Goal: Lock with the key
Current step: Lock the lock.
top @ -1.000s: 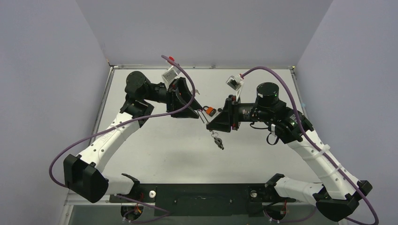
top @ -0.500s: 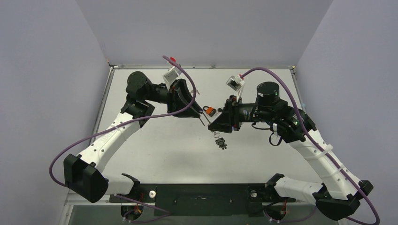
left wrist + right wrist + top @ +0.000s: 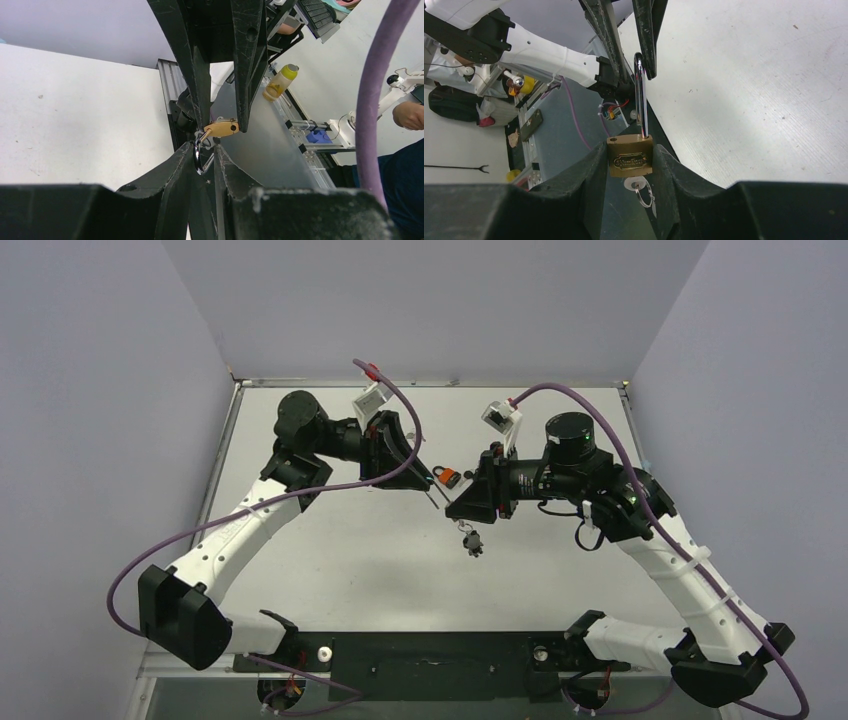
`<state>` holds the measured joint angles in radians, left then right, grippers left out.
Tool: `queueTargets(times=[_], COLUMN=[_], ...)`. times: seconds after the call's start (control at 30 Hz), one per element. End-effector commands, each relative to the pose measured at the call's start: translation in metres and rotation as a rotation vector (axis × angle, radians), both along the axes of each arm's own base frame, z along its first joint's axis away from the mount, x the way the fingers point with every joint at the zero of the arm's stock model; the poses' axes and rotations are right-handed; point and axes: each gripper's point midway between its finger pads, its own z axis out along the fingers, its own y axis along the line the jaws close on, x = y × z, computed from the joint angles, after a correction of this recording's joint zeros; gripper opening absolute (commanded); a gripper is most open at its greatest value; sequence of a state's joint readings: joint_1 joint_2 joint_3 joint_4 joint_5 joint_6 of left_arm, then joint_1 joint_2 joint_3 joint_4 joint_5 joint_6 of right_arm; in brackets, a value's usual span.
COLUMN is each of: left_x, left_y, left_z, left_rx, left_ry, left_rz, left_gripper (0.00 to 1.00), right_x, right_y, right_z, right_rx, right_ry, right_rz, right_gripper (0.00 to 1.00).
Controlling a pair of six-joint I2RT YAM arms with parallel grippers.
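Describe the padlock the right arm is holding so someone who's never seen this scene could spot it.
Mid-table, the two arms' grippers meet above the table. Clamped in the right gripper sits the padlock, its steel shackle between the left gripper's closing fingers. Only it is brass, with a key in its base.

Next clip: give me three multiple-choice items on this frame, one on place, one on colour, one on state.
1. Where is the padlock body? A flat on the table; B between the right gripper fingers; C in a drawer.
2. Its colour? A brass; B red; C blue.
3. The key? A lying on the table; B taped to the wall; C hanging under the padlock.
Answers: B, right wrist view shows own fingers flanking it; A, the body is golden; C, key and ring hang below it.
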<state>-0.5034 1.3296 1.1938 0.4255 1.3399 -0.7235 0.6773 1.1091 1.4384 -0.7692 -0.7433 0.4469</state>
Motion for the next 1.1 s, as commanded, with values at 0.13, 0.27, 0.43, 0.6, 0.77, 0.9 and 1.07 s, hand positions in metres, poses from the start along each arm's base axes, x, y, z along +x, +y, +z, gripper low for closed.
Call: queueTargets(times=[0.13,0.27,0.43,0.6,0.77,0.9,1.07], left_x=[-0.004,-0.003,0.01,0.039,0.042,0.047,0.04], left_y=[-0.002,-0.003,-0.008,-0.014,-0.006,0.002,0.015], left_z=[0.011,0.012,0.016,0.03,0.07,0.104,0.146], left_rx=[-0.014,-0.015,-0.013,-0.033,-0.119,-0.187,-0.283], left_ry=[-0.043,-0.039,-0.016,0.053,0.086,0.098,0.111], left_rz=[-0.022,-0.01,0.071,0.259,0.376,0.487,0.553], left_gripper=[0.15,0.05,0.0,0.0,0.0,0.0,0.0], right_x=[0.012,0.016,0.027,0.055,0.09,0.088,0.075], right_y=[0.001,0.0,-0.005,-0.023,-0.045,-0.048,-0.044], right_z=[0.02,0.016,0.009,0.014,0.052,0.094,0.135], right_rx=[0.01,-0.011,-0.052,-0.066,0.162,0.368,0.471], right_ry=[-0.103,-0.107,-0.138,-0.26,-0.356,-0.466,-0.61], right_rz=[-0.034,-0.045,-0.101,-0.274,-0.445,-0.423,-0.356], right_gripper=[0.0,0.0,0.13,0.59,0.71,0.69,0.63])
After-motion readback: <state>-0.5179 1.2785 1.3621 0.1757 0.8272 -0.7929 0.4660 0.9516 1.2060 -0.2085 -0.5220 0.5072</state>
